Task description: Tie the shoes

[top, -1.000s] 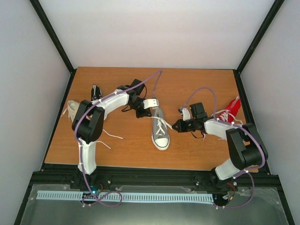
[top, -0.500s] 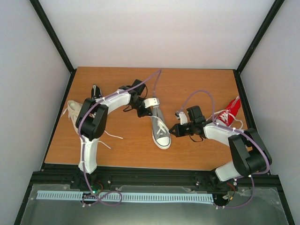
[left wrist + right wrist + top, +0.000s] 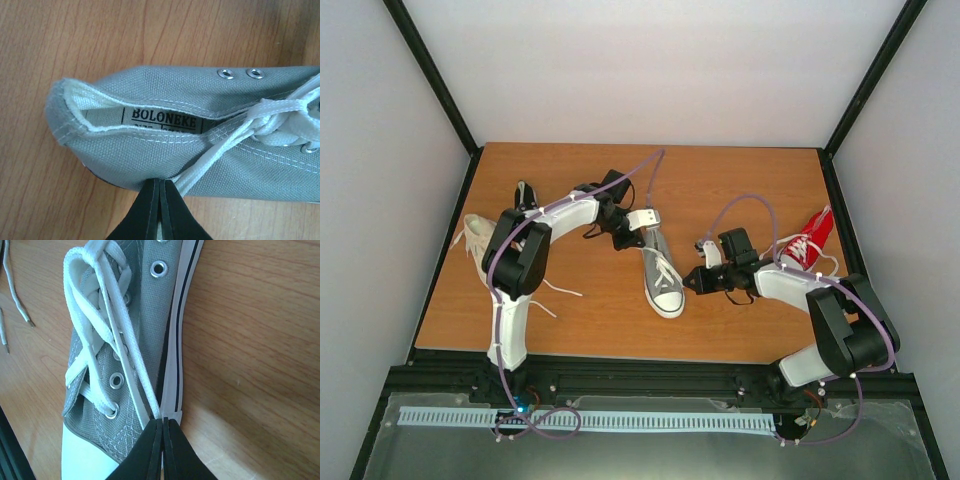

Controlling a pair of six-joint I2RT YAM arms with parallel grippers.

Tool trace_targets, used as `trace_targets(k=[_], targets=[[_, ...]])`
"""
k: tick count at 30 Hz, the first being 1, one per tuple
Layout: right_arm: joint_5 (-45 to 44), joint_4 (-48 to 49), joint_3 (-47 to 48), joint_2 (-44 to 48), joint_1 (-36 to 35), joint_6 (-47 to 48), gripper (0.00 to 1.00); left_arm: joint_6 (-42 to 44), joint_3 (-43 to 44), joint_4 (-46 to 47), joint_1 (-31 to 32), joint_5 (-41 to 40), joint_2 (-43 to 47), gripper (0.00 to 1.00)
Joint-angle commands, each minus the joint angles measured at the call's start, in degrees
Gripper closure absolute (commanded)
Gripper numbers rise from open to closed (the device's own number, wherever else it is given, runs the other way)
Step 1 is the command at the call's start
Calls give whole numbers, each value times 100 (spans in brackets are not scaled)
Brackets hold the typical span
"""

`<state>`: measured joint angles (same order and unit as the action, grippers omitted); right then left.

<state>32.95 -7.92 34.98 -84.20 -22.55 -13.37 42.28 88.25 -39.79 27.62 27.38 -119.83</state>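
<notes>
A grey shoe (image 3: pixel 660 275) lies mid-table, toe toward the robot. The left gripper (image 3: pixel 160 182) is pinched together on a strand of the white lace (image 3: pixel 220 145) by the heel. The right gripper (image 3: pixel 162 422) is clamped on another strand beside the toe. To tighten the crossing well, both should pull apart evenly and low (a lopsided tug would likely drag the shoe). The smooth wooden table (image 3: pixel 740 180) sits between plain white walls (image 3: pixel 650 70).

One overhead, two close-ups
The top camera looked down from behind onto the whole table (image 3: pixel 720 180); both wrist cameras sat close over the grey shoe (image 3: pixel 165 150), which all three shared.
</notes>
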Motion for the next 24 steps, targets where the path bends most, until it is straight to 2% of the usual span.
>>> trace_targets(k=[1, 13, 20, 24], targets=[[-144, -375, -148, 22, -17, 0, 97, 151, 72, 172, -235, -720, -162, 99], [-191, -342, -249, 31, -13, -40, 97, 188, 65, 117, -239, -755, -175, 99], [-657, -404, 557, -87, 88, -20, 97, 5, 22, -405, -239, -53, 202, 99], [-900, -383, 1085, -450, 110, -1, 97, -60, -154, -468, -239, 20, 274, 99]])
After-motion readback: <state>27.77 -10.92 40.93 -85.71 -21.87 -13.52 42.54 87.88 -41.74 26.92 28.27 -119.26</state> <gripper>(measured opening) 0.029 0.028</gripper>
